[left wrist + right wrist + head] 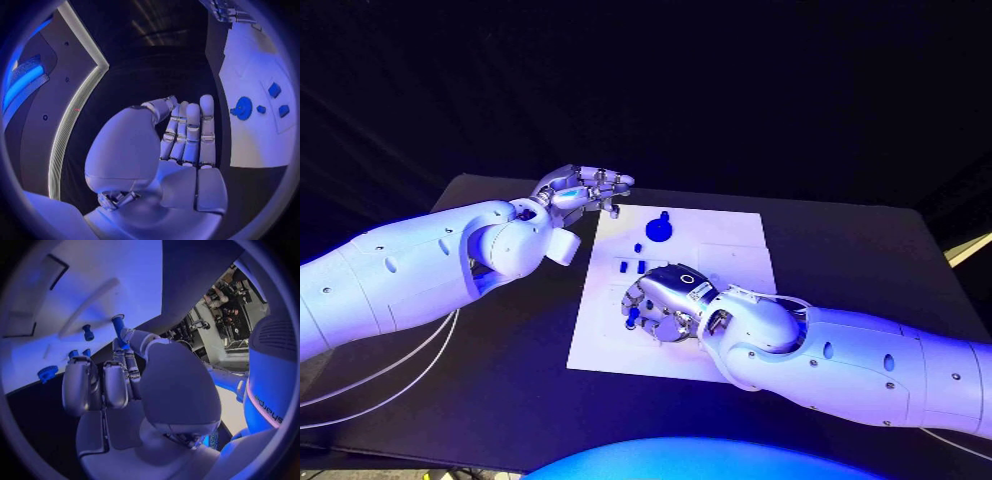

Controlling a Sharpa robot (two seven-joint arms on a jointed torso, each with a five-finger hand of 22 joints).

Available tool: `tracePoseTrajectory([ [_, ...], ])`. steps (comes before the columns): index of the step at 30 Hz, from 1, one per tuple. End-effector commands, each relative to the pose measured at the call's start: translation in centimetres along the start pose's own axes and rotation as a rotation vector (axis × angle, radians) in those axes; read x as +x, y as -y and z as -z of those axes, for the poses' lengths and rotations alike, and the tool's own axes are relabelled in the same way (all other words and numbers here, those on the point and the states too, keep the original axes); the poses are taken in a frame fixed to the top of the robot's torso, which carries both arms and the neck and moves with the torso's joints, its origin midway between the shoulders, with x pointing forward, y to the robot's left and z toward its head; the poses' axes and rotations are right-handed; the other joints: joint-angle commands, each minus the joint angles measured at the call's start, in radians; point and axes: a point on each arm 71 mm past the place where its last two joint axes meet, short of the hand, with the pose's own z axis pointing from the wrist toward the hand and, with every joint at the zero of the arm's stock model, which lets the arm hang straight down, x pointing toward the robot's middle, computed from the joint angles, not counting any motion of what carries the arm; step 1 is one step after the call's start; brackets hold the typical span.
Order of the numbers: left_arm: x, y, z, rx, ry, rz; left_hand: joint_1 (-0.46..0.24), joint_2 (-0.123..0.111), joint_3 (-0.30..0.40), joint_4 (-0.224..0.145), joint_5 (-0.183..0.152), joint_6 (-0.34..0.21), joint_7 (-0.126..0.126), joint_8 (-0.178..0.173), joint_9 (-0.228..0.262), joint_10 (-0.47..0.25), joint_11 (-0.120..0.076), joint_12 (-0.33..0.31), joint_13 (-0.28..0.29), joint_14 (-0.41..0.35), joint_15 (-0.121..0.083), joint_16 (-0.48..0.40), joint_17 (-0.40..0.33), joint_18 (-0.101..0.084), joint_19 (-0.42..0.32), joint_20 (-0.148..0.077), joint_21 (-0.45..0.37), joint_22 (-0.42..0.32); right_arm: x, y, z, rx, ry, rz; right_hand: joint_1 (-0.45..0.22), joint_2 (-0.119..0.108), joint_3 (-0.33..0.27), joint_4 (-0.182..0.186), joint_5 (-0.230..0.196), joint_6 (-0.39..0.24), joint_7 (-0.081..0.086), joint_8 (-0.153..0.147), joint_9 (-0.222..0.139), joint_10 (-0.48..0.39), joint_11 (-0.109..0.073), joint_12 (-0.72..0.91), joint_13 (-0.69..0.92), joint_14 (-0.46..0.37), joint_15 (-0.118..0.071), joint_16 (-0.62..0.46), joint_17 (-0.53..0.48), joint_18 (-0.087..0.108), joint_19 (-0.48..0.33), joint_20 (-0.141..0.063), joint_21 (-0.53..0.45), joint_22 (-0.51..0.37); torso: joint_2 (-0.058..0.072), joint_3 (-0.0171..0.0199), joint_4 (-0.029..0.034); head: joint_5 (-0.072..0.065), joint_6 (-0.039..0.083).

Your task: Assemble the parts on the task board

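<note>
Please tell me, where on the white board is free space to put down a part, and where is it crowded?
The task board is bare along its far right side, right of the round blue part. Its left middle is crowded with small blue pieces, and the right hand covers the near part, pinching a blue peg.

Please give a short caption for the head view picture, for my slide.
Right hand holds a blue part over the white task board; left hand waits beside it.
</note>
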Motion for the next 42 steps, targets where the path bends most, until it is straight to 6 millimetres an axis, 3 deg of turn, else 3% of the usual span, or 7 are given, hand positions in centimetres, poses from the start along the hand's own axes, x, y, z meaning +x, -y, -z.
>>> tracePoseTrajectory([
  [1,0.13,0.10,-0.06,0.003,-0.006,0.002,-0.024,0.003,0.002,0.000,-0.001,-0.010,-0.005,0.014,0.015,0.003,-0.005,0.008,0.017,0.011,-0.004,-0.015,0.016,-0.030,0.009,0.001,-0.014,-0.007,0.25,0.13,-0.05,0.005,-0.007,0.005,-0.032,0.030,0.064,-0.020,0.018,0.012,0.003,0.028,0.022,0.151,-0.033,0.051,0.059,0.043,-0.005,0.009,0.005,-0.026,0.053,-0.011,0.003,0.183,0.000,-0.0001,-0.0002,0.002,-0.001],
  [22,-0.10,0.09,0.04,0.002,-0.002,0.001,-0.024,0.003,0.002,0.000,-0.001,-0.010,-0.005,0.014,0.015,0.003,-0.005,0.008,0.017,0.011,-0.004,-0.015,0.016,-0.030,0.009,0.001,-0.014,-0.007,0.90,0.14,0.01,0.008,-0.049,0.012,-0.034,0.029,0.066,-0.023,0.017,0.012,0.003,0.029,0.023,0.152,-0.033,0.050,0.060,0.044,-0.004,0.009,0.007,-0.026,0.053,-0.011,0.005,0.184,-0.001,-0.0008,0.0009,0.008,-0.015],
  [42,-0.21,0.08,0.11,-0.001,-0.001,0.001,-0.024,0.003,0.002,0.000,-0.001,-0.010,-0.005,0.014,0.015,0.003,-0.005,0.008,0.017,0.011,-0.004,-0.015,0.016,-0.030,0.009,0.001,-0.014,-0.007,0.86,0.04,0.21,0.016,-0.033,0.023,-0.036,0.029,0.068,-0.027,0.017,0.012,0.003,0.031,0.024,0.153,-0.033,0.049,0.061,0.043,-0.005,0.009,0.007,-0.026,0.053,-0.012,0.004,0.184,-0.001,-0.0010,0.0000,0.012,-0.016],
])
